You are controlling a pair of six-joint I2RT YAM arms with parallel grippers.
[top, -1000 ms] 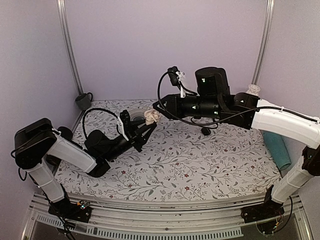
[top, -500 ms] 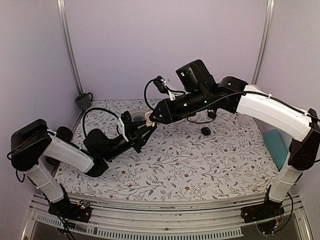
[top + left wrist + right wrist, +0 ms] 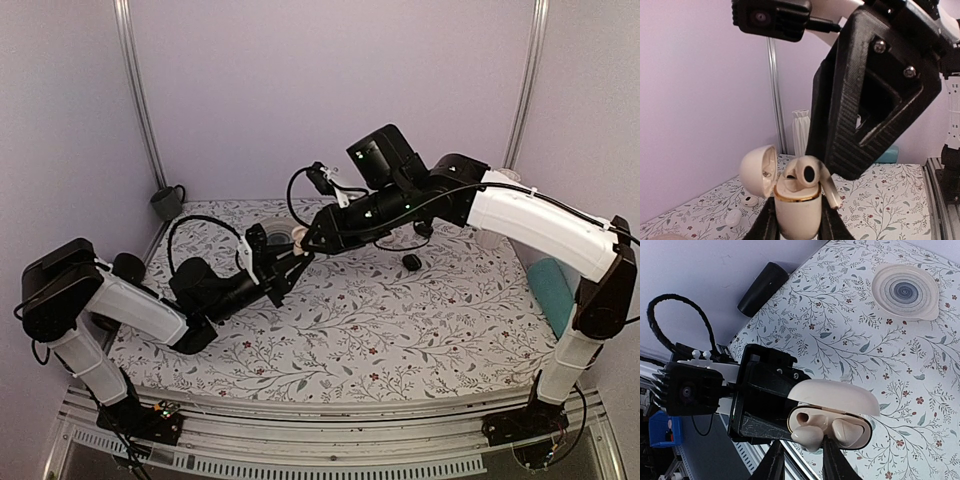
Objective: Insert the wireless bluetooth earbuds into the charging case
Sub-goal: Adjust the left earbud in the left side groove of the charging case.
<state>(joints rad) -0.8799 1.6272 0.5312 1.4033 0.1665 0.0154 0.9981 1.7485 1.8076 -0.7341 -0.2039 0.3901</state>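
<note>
The right gripper [image 3: 802,459] sits at the bottom middle of its wrist view. Its two fingers are drawn close together and pinch a cream earbud [image 3: 807,436] at their tips. The bud's head touches the rim of the open charging case [image 3: 860,440] over the left-hand well. In the left wrist view it lies tilted across the case mouth, with its stem jutting toward the lower right, so it is not seated. A second earbud [image 3: 847,431] sits in the right-hand well. The lid [image 3: 836,396] is hinged back above both wells.

The left gripper [image 3: 797,226], at the bottom centre of its own view, is clamped on the lower body of the case and holds it upright, with the lid swung out to the left. In the top view the two grippers meet just left of centre, raised over the floral cloth [image 3: 400,330].

Further out:
- A plate [image 3: 905,292] with a blue spiral lies on the cloth at the upper right of the right wrist view.
- A white ribbed vase [image 3: 802,132] stands at mid-frame in the left wrist view.
- A small black piece [image 3: 411,262] lies right of centre in the top view.
</note>
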